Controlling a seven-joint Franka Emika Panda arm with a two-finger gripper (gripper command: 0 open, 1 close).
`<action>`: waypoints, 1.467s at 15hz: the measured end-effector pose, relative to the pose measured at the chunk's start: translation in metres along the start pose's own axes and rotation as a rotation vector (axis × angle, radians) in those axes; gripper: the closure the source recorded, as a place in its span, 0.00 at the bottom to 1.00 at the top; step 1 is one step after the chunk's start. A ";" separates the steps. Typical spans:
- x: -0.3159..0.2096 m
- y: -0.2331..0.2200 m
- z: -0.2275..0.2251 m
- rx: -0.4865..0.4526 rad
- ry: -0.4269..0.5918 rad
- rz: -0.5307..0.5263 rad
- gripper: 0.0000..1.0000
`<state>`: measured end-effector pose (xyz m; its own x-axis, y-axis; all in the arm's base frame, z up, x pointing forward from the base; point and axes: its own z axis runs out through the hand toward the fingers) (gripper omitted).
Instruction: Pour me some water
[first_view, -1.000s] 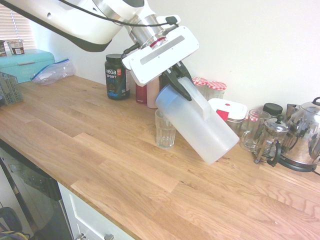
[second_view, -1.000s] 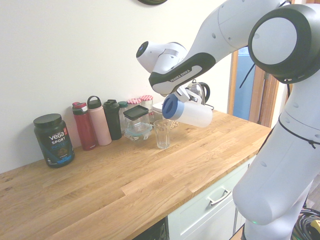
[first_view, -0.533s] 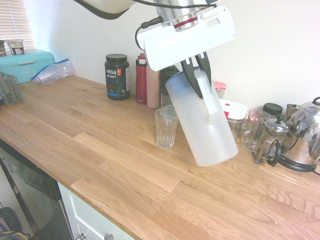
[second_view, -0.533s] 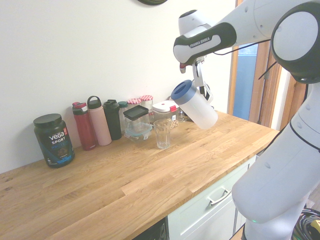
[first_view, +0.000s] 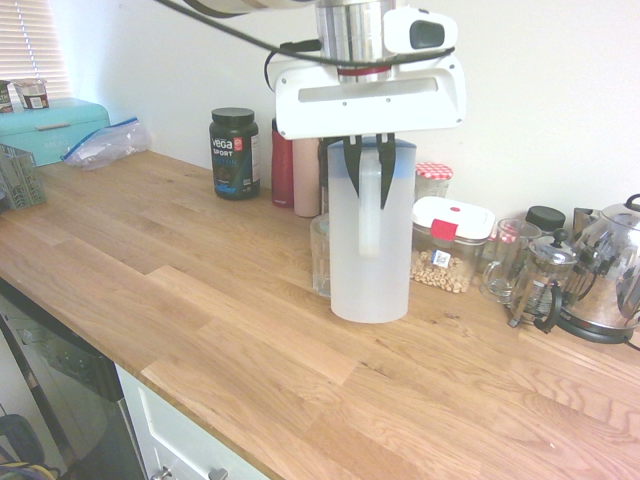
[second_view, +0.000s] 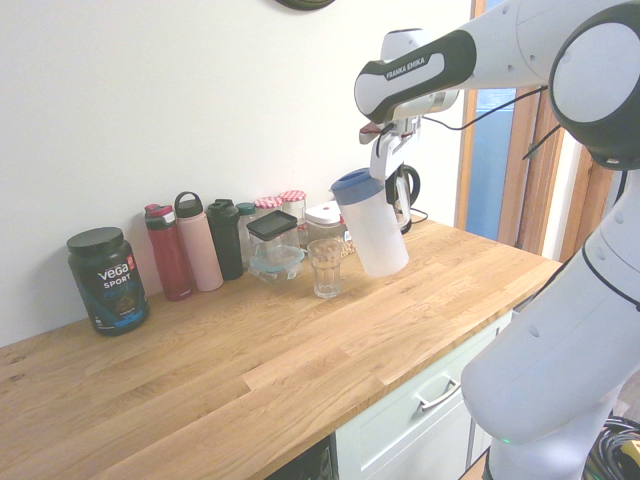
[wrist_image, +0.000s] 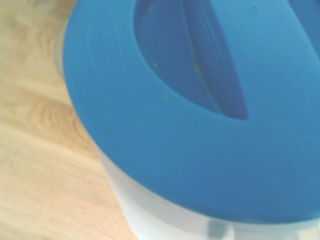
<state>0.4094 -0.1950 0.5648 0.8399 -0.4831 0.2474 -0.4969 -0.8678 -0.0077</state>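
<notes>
Water: too faint to make out, whether inside the frosted white pitcher (first_view: 370, 250) or the clear tumbler (second_view: 325, 266). Pitcher nearly upright at frame centre, blue lid (wrist_image: 190, 115) on, hanging just above the wooden counter (first_view: 200, 310). Gripper (first_view: 367, 160) clamped shut on pitcher handle (first_view: 370, 205). Tumbler directly left of pitcher, standing on counter.

Along the wall, a black Vega tub (first_view: 235, 153) stands on the wooden surface (first_view: 200, 300) beside bottles (second_view: 198, 245); a teal box (first_view: 50, 128) far off, a kettle (first_view: 612, 270) opposite.
</notes>
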 end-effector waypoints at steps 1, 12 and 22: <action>-0.009 0.007 0.003 0.010 0.005 0.053 1.00; -0.187 -0.072 -0.025 0.057 0.176 0.407 1.00; -0.273 -0.304 -0.037 0.240 0.223 0.306 1.00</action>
<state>0.3234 0.2046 0.5353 0.5814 -0.7076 0.4017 -0.6284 -0.7041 -0.3307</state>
